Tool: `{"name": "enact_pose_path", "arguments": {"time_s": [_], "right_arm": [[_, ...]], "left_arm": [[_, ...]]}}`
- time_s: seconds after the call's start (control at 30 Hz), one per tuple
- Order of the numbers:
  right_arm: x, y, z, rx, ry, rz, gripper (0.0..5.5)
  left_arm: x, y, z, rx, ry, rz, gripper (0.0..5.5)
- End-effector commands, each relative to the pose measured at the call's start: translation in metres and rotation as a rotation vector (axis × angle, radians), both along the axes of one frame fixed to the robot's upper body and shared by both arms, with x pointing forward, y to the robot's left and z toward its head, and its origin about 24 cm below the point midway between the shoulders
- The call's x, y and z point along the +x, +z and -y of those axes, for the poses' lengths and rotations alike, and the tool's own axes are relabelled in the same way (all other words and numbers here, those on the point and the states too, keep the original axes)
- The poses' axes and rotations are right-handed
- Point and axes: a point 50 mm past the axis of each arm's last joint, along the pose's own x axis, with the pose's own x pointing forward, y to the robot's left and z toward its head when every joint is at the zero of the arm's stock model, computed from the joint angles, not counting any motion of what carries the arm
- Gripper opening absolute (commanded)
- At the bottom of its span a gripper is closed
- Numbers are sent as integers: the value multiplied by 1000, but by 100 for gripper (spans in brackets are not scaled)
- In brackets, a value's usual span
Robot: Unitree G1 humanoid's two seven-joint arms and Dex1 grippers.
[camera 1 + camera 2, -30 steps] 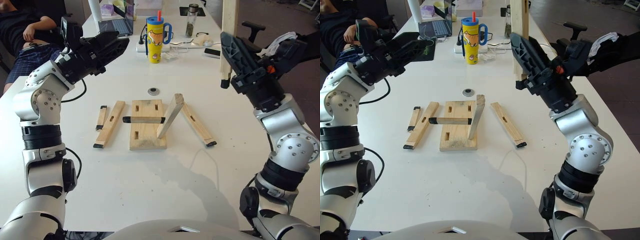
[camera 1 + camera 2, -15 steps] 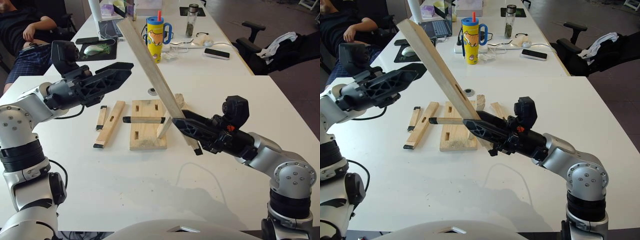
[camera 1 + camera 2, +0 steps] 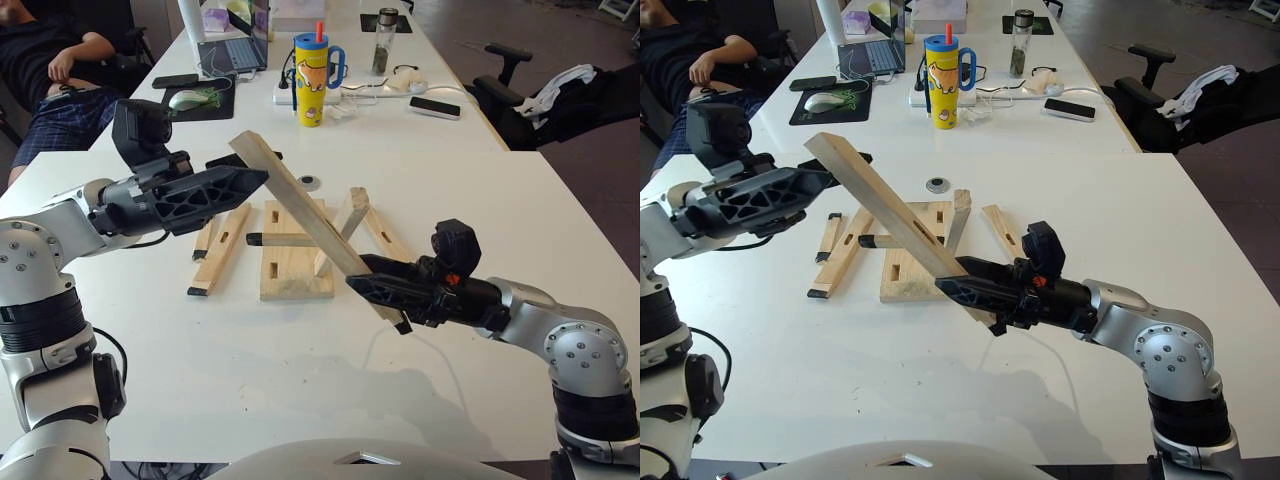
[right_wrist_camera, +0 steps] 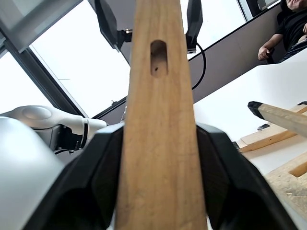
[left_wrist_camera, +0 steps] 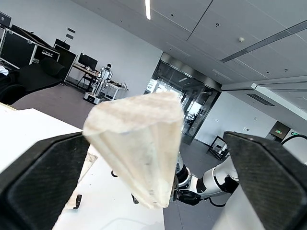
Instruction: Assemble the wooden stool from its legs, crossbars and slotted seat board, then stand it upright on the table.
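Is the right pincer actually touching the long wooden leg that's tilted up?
Touching. In the right wrist view, the right pincer has its fingers pressed flush against both sides of the wooden leg, with no gap.

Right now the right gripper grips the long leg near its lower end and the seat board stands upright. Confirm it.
Wrong: the seat board lies flat on the table, per the left eye view. The right gripper does grip the long leg near its lower end.
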Motion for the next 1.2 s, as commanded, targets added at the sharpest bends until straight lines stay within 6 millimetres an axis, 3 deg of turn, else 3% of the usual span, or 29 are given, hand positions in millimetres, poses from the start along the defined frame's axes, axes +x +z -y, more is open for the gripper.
{"name": "enact_pose_path", "arguments": {"time_s": [0.03, 0.7, 0.93, 1.2], "right_arm": [[0, -2, -1, -21, 22, 24, 205], [-2, -6, 2, -19, 16, 27, 205], [-1, -12, 6, -65, -5, 5, 205], [2, -19, 20, -116, -32, -35, 339]], "left_arm": [[0, -4, 7, 27, -19, -24, 500], [5, -4, 1, 85, -44, -53, 213], [5, -7, 2, 97, -50, -57, 212], [3, -9, -4, 121, -14, -40, 209]]}}
